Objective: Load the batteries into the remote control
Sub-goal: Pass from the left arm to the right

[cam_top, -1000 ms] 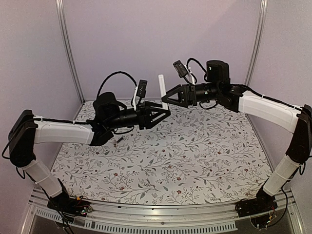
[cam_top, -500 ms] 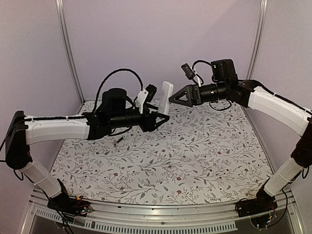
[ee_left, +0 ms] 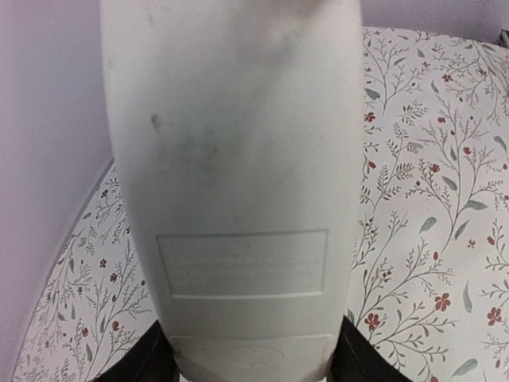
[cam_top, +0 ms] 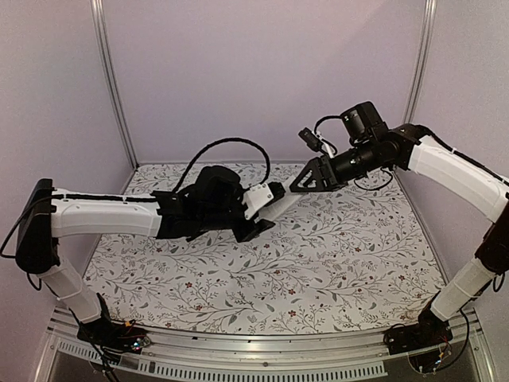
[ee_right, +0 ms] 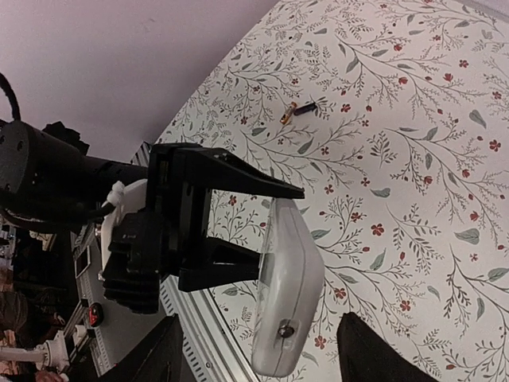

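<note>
The remote control is a slim white bar held low and slanted over the middle of the floral table. My left gripper is shut on its near end. In the left wrist view the remote's plain white back fills the frame, with a black finger pressed against each side. My right gripper stands open at the remote's far end. In the right wrist view the remote's tip lies between my wide-apart right fingers, touching neither. Two small batteries, one dark and one golden, lie on the cloth beyond.
The floral cloth covers the table. A purple back wall and two metal posts close the far side. A metal rail runs along the near edge by the arm bases. A black cable loops above the left wrist.
The left arm has moved down and tipped the remote from upright down to a low slant. The right gripper has drawn back from the remote, opened, and dropped toward its far end.
</note>
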Robot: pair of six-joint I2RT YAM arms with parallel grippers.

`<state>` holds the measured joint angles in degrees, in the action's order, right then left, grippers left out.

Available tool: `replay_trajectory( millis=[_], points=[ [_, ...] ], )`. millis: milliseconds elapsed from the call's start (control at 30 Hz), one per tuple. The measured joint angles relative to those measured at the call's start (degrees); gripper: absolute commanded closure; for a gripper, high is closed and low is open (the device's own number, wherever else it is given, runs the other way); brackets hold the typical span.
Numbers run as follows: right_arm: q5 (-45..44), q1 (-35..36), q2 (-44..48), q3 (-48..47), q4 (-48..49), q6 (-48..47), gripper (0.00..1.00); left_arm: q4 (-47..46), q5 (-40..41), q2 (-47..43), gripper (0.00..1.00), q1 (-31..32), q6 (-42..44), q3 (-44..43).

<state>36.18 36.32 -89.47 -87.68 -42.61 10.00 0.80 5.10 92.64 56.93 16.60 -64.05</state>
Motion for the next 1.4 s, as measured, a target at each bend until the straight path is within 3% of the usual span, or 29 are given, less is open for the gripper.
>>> replay_trajectory(
  millis=[100,733,933,1033,1133,1300,1400],
  points=[
    [1.14,0.00,-0.98,-0.11,-2.10,-0.17,0.50,1.27,2.62,1.29,0.63,1.33,2.93,-0.11],
    [5.64,0.00,-6.08,-0.04,-8.90,-1.25,0.72,1.70,6.40,3.06,0.64,4.96,13.90,-0.68],
    [6.86,0.00,-7.17,0.79,-8.92,-1.16,0.89,1.84,6.58,3.06,0.63,5.22,15.61,-0.68],
    [7.21,0.00,-7.52,1.33,-8.79,-1.55,1.00,2.34,6.45,3.06,0.51,5.22,15.82,-0.52],
    [7.41,0.00,-7.65,1.66,-8.52,-2.01,1.00,1.70,6.40,2.95,0.27,5.22,15.80,0.13],
    [7.91,-0.39,-7.65,2.95,-6.88,-1.62,1.00,-1.46,7.45,1.97,0.03,5.18,14.43,2.23],
    [8.07,-1.40,-6.99,5.09,-3.30,-0.02,1.00,-3.67,7.41,-0.28,0.01,4.59,11.85,4.61]
  ],
)
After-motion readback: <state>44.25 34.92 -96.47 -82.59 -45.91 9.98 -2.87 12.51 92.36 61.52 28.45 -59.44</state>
